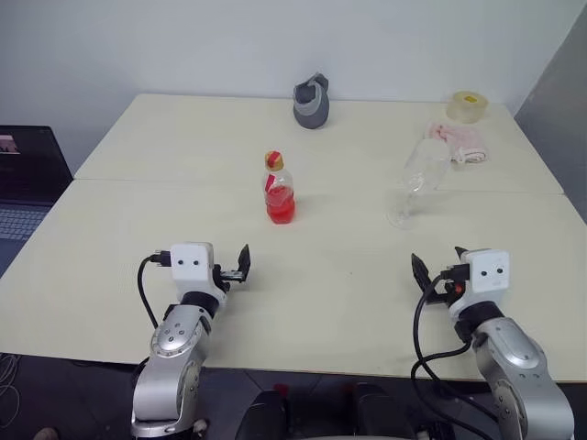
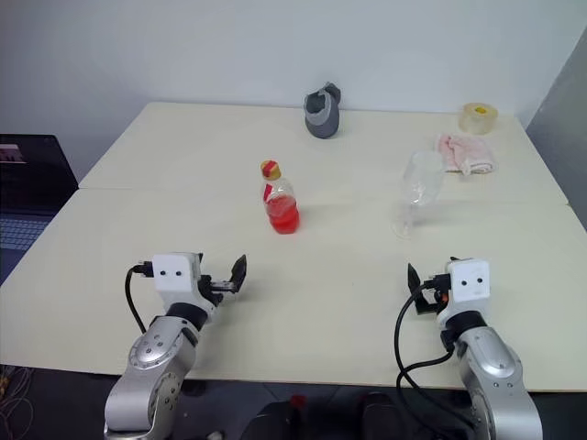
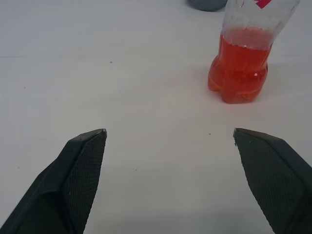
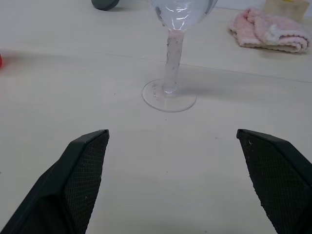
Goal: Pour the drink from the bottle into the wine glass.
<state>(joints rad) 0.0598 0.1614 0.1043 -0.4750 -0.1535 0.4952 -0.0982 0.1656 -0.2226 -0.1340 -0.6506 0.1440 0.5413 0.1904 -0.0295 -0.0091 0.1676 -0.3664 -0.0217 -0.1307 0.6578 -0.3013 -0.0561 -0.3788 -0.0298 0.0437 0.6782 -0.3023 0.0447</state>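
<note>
Both pincers hover low over the near edge of the tabletop (image 1: pixel 348 302), nothing grabbed. Left pincer (image 1: pixel 240 266) has its jaws spread wide and empty; right pincer (image 1: pixel 438 268) the same, wide and empty.

Bottle (image 1: pixel 278 188) stands upright mid-tabletop, at about 1 o'clock from the left pincer and well apart from it. Cap on. The drink (image 3: pixel 239 73) fills roughly the lower half, so probably light but bottom-heavy. Thin clear plastic, likely to give under a hard squeeze and be a bit slick. Best hold looks like the waist above the liquid line, around the label, leaving the cap free.

Wine glass (image 1: pixel 417 181) is at 3 o'clock from the bottle, well apart, upright, empty, and at 11 o'clock from the right pincer. Fragile, top-heavy, easy to tip. If steadied, take the stem just above the foot (image 4: pixel 168 96), gently.

Grey cup-like thing (image 1: pixel 312 101) at 12 o'clock, pink cloth (image 1: pixel 460 139) and tape roll (image 1: pixel 468 105) at 2 o'clock, all out of the way.
</note>
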